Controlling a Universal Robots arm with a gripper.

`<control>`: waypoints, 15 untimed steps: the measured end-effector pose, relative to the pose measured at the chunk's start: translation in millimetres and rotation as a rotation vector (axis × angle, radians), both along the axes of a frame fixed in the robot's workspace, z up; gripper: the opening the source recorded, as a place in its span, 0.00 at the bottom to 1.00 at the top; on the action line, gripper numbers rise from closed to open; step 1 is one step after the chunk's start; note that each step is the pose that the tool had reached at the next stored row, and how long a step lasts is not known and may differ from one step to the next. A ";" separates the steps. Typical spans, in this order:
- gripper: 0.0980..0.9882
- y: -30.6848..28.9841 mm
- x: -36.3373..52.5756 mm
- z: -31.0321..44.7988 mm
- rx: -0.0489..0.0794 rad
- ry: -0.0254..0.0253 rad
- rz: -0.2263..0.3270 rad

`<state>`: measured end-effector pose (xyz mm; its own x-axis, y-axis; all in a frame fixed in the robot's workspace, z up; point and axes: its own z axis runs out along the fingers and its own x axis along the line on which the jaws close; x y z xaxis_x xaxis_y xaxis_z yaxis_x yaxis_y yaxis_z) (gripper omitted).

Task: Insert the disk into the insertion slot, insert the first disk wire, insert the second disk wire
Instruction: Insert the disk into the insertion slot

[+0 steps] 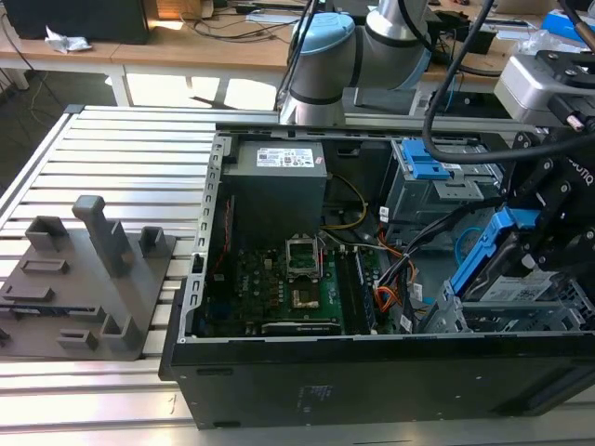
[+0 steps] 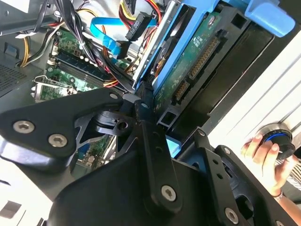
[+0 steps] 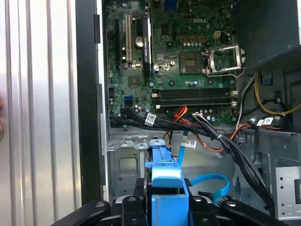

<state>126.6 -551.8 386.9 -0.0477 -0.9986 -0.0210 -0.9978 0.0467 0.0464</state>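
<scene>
— Disk (image 1: 509, 283): where is it, and what has hold of it?
— Silver drive in a blue carrier, held tilted just above the insertion slot (image 1: 521, 318), at the exterior view's right inside the open computer case (image 1: 372, 381). The gripper (image 3: 167, 209) is closed onto the carrier, with 1 finger (image 3: 127, 209) at each side.
— Which step is this?
— Step 1 of 3, by my reading. The disk is not yet seated, and its connector edge (image 2: 202, 54) carries no wire. Seating it likely calls for squaring the carrier to the bay's walls.
— Anything unclear?
— The bay's mouth is hidden behind the disk and the arm (image 1: 558, 200). A loose blue cable (image 3: 211, 181) lies nearby. I cannot tell whether it is a disk wire.
</scene>
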 end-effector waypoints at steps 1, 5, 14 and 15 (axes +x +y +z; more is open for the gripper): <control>0.30 0.0 0.0 -0.7 0.000 0.0000 0.000; 0.30 0.0 0.0 -2.3 0.000 0.0000 0.000; 0.38 0.0 0.0 -3.2 0.000 0.0000 0.000; 0.37 0.0 0.0 -3.3 0.000 0.0000 0.000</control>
<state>126.6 -551.8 383.6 -0.0478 -0.9986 -0.0210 -0.9978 0.0468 0.0464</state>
